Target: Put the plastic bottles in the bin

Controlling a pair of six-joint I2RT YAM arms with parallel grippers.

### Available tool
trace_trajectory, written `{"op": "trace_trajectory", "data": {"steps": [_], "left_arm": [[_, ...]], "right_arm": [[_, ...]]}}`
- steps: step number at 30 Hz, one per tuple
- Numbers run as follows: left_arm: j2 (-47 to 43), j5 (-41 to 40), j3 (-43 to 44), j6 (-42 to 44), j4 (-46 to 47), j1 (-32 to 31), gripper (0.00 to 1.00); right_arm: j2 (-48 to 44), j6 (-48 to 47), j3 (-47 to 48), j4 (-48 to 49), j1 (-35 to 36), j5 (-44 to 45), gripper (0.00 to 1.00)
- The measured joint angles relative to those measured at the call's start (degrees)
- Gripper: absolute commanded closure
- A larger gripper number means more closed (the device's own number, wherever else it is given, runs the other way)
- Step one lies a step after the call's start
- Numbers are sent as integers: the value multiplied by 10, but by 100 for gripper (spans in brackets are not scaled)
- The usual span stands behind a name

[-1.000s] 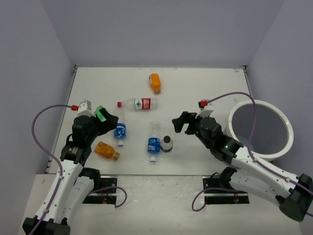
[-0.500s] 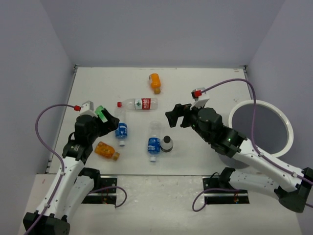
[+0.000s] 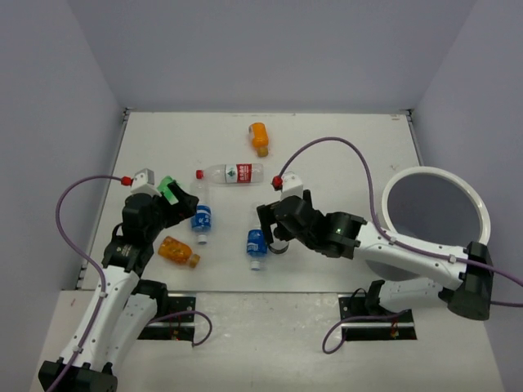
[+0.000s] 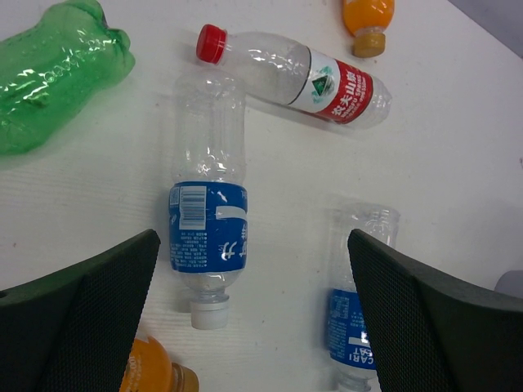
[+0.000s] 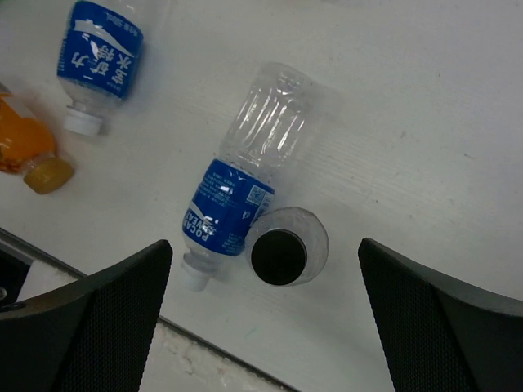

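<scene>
Here | blue-labelled bottle [image 5: 245,167]: clear, lying flat | bin [image 3: 437,172]: white

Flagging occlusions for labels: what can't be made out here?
Green crumpled plastic bottle: left wrist, cut by top-left edge; top view, mostly behind left gripper.
Clear round black-capped container: right wrist, end-on, height unknown; top view, partly under right gripper.
Short orange plastic bottle: right wrist, cut by left edge.
</scene>
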Motion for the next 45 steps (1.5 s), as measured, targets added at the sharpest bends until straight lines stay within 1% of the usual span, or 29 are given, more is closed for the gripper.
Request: {"op": "trace_trajectory", "data": {"steps": [4,6,11,15,16,20,22,23,27,28,33,38,40,45], "left_arm": [[-3,0,0,0,0,0,0],[-6,0,0,0,0,0,0],[-8,0,0,0,0,0,0],[-8,-10,0,0,0,0,0],[-8,-11,0,0,0,0,0],[-8,-15,0,0,0,0,0],[-8,-15,0,0,0,0,0],[-8,-15,0,0,0,0,0],[-8,-15,0,0,0,0,0],[-8,-15,0,0,0,0,0],[-6,-15,0,0,0,0,0],[-2,-15,0,0,0,0,0],[0,-15,0,0,0,0,0],[0,-15,0,0,0,0,0]], "right_arm": [[41,11,1,-11,0,-5,3],[58,16,1,-11,0,-9,9],[84,37,1,-12,0,-13,32],[101,60,1,-16,1,-11,45],[106,65,1,-19,1,-9,51],[115,85,0,-27,1,-4,59],[114,93,0,-28,1,1,67],[112,95,0,-28,1,7,75],[105,110,-1,-40,1,14,99],[103,113,-2,-44,1,16,100],[81,118,-2,-58,1,35,100],[40,112,10,-73,2,74,100],[24,107,36,-96,2,110,100],[-26,87,145,-127,-8,224,100]]}}
